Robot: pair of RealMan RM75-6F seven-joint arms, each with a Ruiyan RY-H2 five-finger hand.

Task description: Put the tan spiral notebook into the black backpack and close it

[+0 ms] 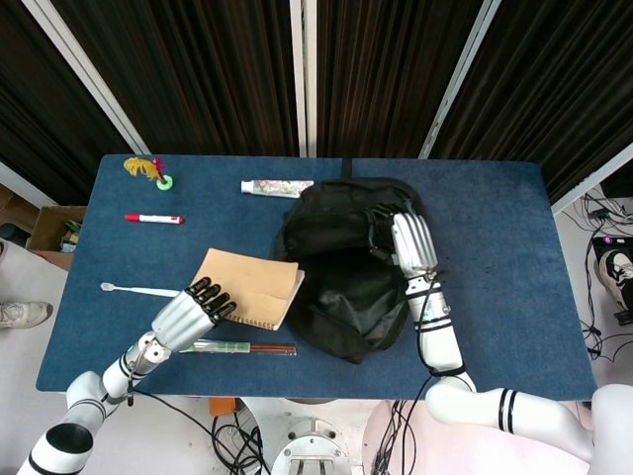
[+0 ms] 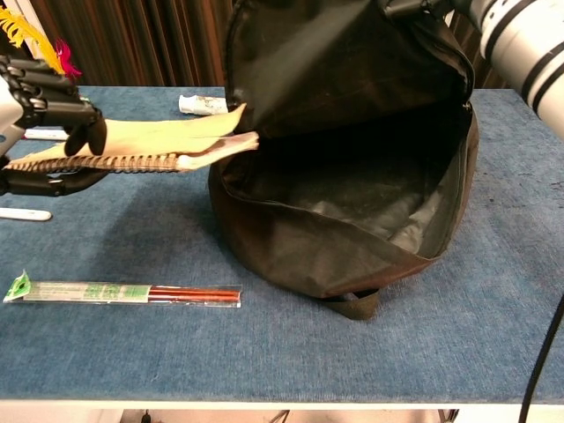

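Note:
My left hand grips the tan spiral notebook by its spiral edge and holds it lifted off the table, nearly flat. Its far corner reaches the left rim of the black backpack. The backpack lies at the table's middle with its mouth wide open toward me. My right hand holds the upper flap up by its zipper edge; in the chest view only the wrist shows at the top right.
Wrapped chopsticks lie near the front edge below the notebook. A white spoon, a red marker, a feather toy and a tube lie on the blue table.

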